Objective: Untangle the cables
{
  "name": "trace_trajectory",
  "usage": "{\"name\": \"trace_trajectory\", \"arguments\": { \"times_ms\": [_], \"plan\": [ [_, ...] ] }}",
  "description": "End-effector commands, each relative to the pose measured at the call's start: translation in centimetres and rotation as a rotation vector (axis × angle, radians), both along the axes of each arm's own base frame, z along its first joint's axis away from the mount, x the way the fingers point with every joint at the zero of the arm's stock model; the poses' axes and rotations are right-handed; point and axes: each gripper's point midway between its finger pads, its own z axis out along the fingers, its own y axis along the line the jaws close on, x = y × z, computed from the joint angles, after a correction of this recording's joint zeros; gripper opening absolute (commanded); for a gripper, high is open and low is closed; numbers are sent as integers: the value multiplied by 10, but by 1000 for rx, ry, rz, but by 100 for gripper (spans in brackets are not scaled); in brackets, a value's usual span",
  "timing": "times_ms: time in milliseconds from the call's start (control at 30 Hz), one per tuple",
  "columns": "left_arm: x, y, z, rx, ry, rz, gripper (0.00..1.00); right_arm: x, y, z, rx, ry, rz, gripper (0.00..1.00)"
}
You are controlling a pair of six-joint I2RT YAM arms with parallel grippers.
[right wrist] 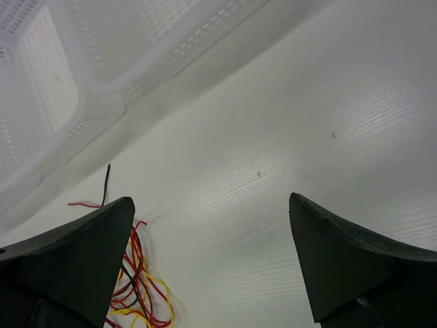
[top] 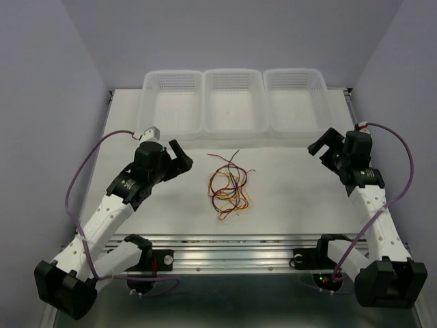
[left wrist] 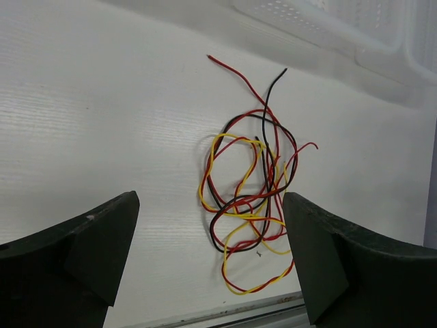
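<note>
The cables (top: 230, 186) lie tangled mid-frame on the counter (top: 293, 195), long axis up-down, loose ends pointing up; the left fingers (left wrist: 82, 260) and right fingers (right wrist: 341, 266) stand apart.

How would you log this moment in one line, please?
cables: tangled, untouched | left claw: open, empty | right claw: open, empty | untangling: not begun

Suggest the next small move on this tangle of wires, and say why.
Probably lower the left gripper toward the wires, aiming for the loose red end sticking out of the pile. It and the right gripper are both open and empty, and the left one is nearer the tangle.
</note>
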Motion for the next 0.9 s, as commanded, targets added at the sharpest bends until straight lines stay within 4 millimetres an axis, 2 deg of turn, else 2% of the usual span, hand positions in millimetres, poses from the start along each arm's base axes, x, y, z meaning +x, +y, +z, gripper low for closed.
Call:
{"name": "trace_trajectory", "arguments": {
  "times_ms": [0,200,333,367,400,433,467,533,567,633,733,767,867],
  "plan": [
    [13,5,35,-24,-114,67,99,7,13,32,26,-115,63,100],
    [13,-12,10,-17,-38,52,99,15,41,45,87,-178,225,100],
    [8,-39,-16,8,11,-28,99,18,59,32,152,-120,320,100],
    [6,-50,-25,14,30,-59,99,19,64,22,169,-101,355,100],
    [4,-56,-32,20,45,-78,99,14,79,23,212,-108,431,100],
    [3,-61,-37,29,57,-92,99,14,83,20,213,-108,446,100],
    [3,-65,-42,39,69,-103,99,12,96,19,198,-120,484,100],
    [3,-76,-56,69,101,-122,99,14,98,10,167,-116,447,100],
    [3,-82,-67,94,123,-129,99,13,106,4,176,-97,470,100],
    [6,-90,-69,109,124,-148,99,13,113,-2,193,-83,495,100],
    [7,-103,-87,151,157,-171,99,13,113,-13,180,-55,483,100],
    [6,-105,-85,151,149,-174,99,12,114,-15,171,-54,487,100],
    [8,-105,-116,205,217,-153,98,9,112,-16,158,-57,484,100]
  ]
}}
